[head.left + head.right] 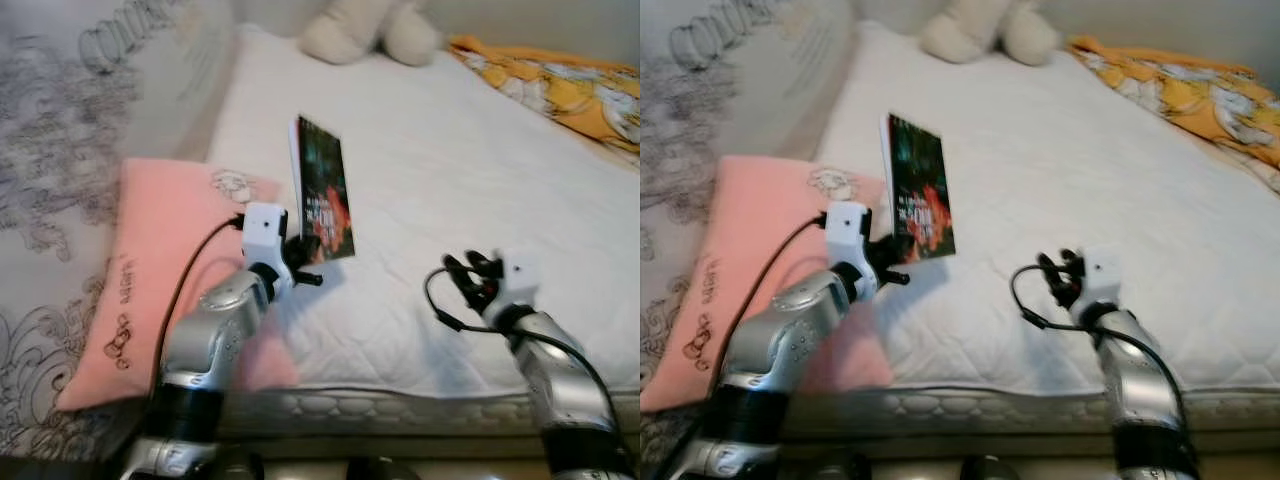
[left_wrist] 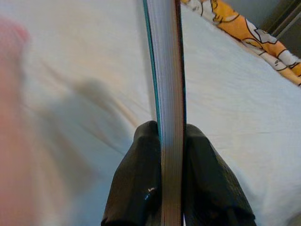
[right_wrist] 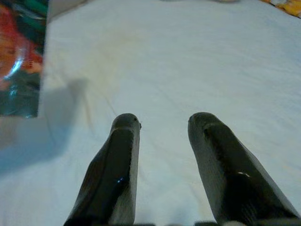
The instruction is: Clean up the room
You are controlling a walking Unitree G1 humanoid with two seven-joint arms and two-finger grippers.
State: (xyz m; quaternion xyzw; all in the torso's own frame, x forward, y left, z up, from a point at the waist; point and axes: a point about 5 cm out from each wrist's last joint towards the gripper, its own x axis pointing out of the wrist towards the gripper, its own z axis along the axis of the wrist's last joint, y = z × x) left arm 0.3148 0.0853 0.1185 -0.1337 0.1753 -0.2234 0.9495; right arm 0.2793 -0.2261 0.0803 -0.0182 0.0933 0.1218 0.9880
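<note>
One item is in hand so far: a book [image 1: 324, 190] with a dark cover showing red and teal, held upright by its lower edge, lifted clear of the bed [image 1: 480, 180] and casting a shadow on the white quilted cover; the left tool [image 1: 303, 252] is clamped on it, one black finger pressed to each side of the page block in the left wrist view; it sits over the near-left part of the mattress, just right of the pink pillow [image 1: 150, 270].

Right tool [image 1: 474, 282] hovers over the near-right part of the bed with its fingers [image 3: 117, 160] apart and nothing between them; book well to its left.

Progress, judged: pick-up done, put-away not yet done; no shelf or bin visible, so destination unknown.

Possibly left to tidy: pink pillow, lying at the left edge of the mattress against the grey patterned bedding [image 1: 60, 150]; cream plush toy [image 1: 370, 30] at the far end of the bed; orange and yellow blanket [image 1: 560, 85] bunched at the far right. Whether these count as clutter cannot be settled here.
</note>
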